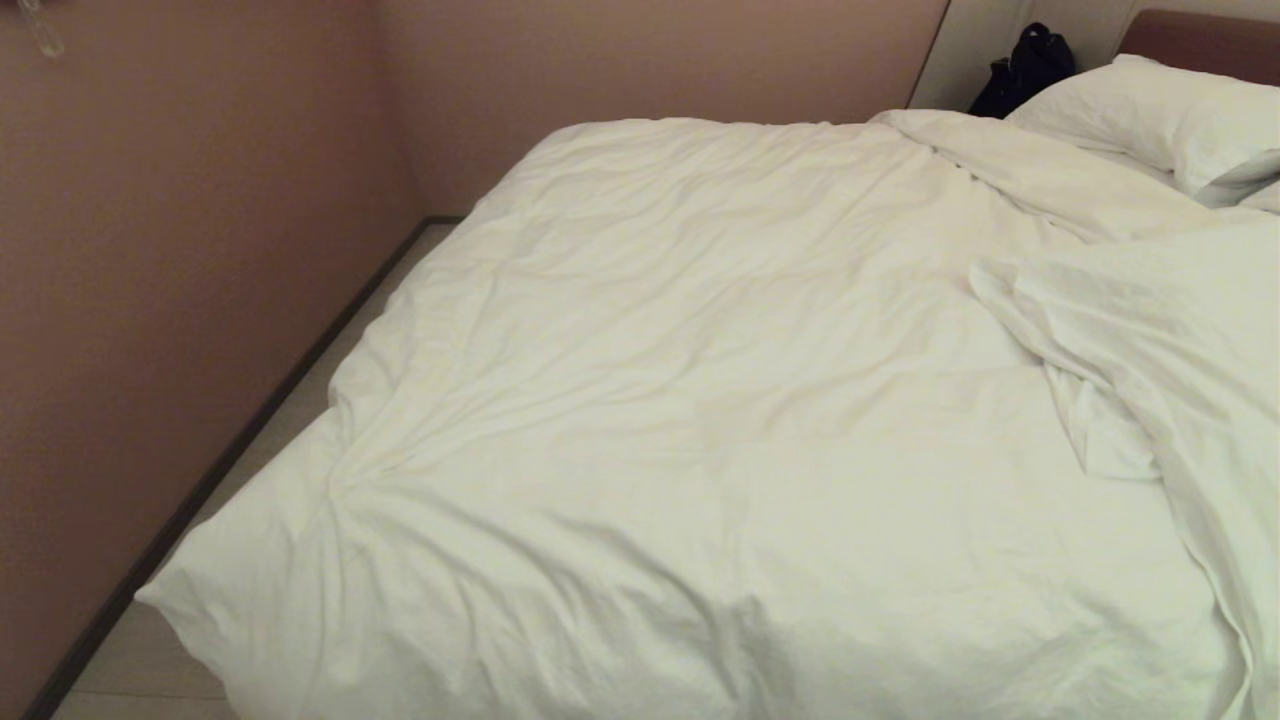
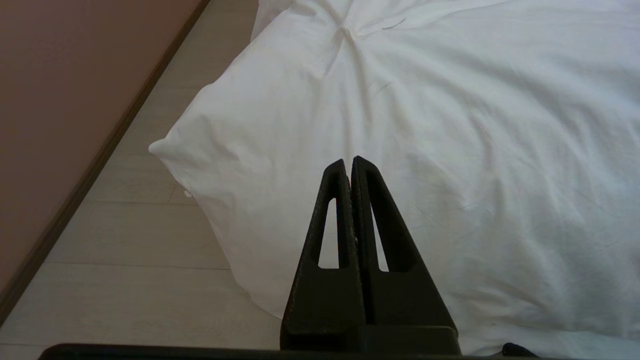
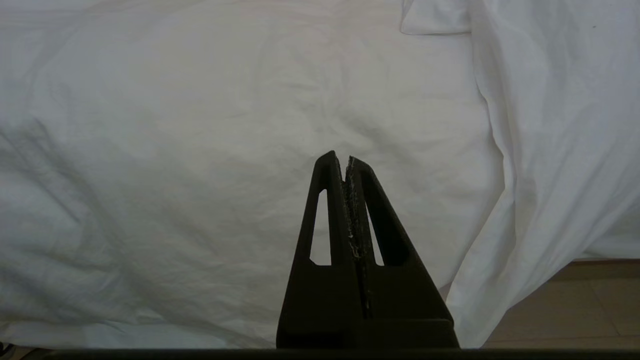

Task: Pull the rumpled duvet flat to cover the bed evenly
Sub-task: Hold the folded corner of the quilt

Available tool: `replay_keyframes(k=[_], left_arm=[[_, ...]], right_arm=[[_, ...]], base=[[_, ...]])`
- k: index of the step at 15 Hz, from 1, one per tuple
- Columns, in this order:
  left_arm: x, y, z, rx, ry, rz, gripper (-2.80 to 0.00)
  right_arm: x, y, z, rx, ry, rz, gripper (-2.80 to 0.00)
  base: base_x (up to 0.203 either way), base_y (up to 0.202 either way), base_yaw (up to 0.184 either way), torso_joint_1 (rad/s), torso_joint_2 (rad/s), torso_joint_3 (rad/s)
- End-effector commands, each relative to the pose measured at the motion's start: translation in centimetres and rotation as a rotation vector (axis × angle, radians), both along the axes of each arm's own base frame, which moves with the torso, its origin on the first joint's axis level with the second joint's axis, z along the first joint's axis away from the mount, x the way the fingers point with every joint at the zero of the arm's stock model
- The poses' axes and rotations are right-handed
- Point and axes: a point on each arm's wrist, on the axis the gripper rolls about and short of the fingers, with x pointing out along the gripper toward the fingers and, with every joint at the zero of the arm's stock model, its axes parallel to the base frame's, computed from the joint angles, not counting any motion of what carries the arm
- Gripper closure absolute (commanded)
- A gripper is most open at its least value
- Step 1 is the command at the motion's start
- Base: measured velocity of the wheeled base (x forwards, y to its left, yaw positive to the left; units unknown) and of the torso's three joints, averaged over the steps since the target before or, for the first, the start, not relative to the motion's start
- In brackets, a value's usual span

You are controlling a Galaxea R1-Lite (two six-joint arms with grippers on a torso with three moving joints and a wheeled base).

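The white duvet (image 1: 680, 400) lies wrinkled across the bed, whose reddish-brown headboard (image 1: 1205, 40) shows at the far right. Along the right side a part of the duvet is folded back on itself in a thick heap (image 1: 1160, 330). Its near left corner (image 2: 165, 147) hangs out over the floor. Neither arm shows in the head view. My left gripper (image 2: 348, 162) is shut and empty, hovering in front of that corner. My right gripper (image 3: 340, 160) is shut and empty too, facing the duvet (image 3: 200, 150) just left of the hanging fold (image 3: 530, 210).
A pinkish wall (image 1: 180, 250) with a dark skirting board runs close along the bed's left side, leaving a narrow strip of pale floor (image 1: 150, 660). White pillows (image 1: 1170, 125) lie by the headboard. A dark bag (image 1: 1025, 65) stands behind the bed. Brown floor (image 3: 590, 305) shows right of the bed.
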Motion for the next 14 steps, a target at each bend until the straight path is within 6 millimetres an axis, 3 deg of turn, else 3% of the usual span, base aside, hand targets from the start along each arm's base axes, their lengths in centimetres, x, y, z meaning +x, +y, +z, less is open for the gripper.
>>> replay_keyframes(k=[1, 7, 14], left_arm=[[0.00, 0.00, 0.00, 0.001, -0.001, 0.001, 0.00], [0.00, 0.00, -0.01, -0.003, 0.001, 0.001, 0.00], [0.00, 0.00, 0.00, -0.003, -0.001, 0.001, 0.00]], right_arm=[[0.01, 0.00, 0.00, 0.000, 0.001, 0.001, 0.00], [0.01, 0.00, 0.00, 0.000, 0.001, 0.001, 0.00], [0.01, 0.00, 0.01, 0.000, 0.001, 0.001, 0.00]], base=[[0.000, 0.000, 0.000, 0.000, 0.00, 0.000], [-0.016, 0.000, 0.000, 0.002, 0.00, 0.000], [-0.183, 0.000, 0.001, 0.000, 0.00, 0.002]])
